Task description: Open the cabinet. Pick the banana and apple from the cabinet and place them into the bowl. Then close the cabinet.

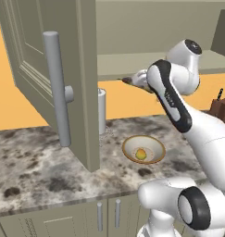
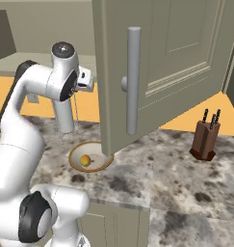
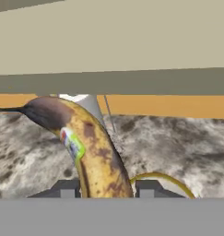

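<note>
I read the end effector as clamped on the banana: in the hand view the two finger tips sit tight against either side of the fruit's lower end. The banana curves up from between them toward 10 o'clock, its dark stem end pointing to 9 o'clock, with a small green-and-white sticker on its skin.

In the left base view the banana's dark tip projects to 9 o'clock from the hand, level with the cabinet's bottom edge and above the worktop. The cabinet stands open, its door swung out over the worktop with the long silver bar handle facing the camera.

The bowl rests on the worktop below the hand, at 2 o'clock from the door's lower corner. The apple lies inside it, near the centre. In the right base view the bowl is partly covered by the door's lower edge, and the apple shows within it.

A white cylindrical canister stands upright behind the door. A knife block stands on the worktop at 3 o'clock, well apart from the bowl.
</note>
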Robot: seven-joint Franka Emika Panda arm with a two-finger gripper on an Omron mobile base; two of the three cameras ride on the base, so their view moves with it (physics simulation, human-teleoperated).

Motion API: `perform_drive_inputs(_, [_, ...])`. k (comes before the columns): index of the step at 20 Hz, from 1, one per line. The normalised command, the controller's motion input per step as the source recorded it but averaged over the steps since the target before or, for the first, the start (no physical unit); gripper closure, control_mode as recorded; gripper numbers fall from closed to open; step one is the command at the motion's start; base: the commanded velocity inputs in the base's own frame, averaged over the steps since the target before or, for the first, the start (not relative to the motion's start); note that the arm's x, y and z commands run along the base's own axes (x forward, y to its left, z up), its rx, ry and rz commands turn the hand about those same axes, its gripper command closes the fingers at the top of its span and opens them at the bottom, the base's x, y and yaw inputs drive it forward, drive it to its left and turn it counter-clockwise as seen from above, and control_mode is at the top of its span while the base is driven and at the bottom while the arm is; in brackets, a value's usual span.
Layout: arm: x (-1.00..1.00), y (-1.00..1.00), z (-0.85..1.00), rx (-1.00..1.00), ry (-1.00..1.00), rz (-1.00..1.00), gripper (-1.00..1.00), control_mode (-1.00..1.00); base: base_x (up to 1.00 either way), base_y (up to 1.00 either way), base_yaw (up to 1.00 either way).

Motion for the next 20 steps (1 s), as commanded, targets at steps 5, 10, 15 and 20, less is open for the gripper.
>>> perform_drive_inputs(5, [-1.00,-0.21,-1.00,0.00,0.21,0.00,1.00,-1.00,0.00,0.00,0.00])
perform_drive_inputs(10, [-0.45,-0.09,-0.95,-0.01,0.18,0.01,1.00,-1.00,0.00,0.00,0.00])
perform_drive_inputs(15, [0.15,-0.08,-0.50,-0.04,0.01,0.06,1.00,-1.00,0.00,0.00,0.00])
perform_drive_inputs(20, [0.33,-0.27,-0.58,-0.03,0.03,0.03,1.00,-1.00,0.00,0.00,0.00])
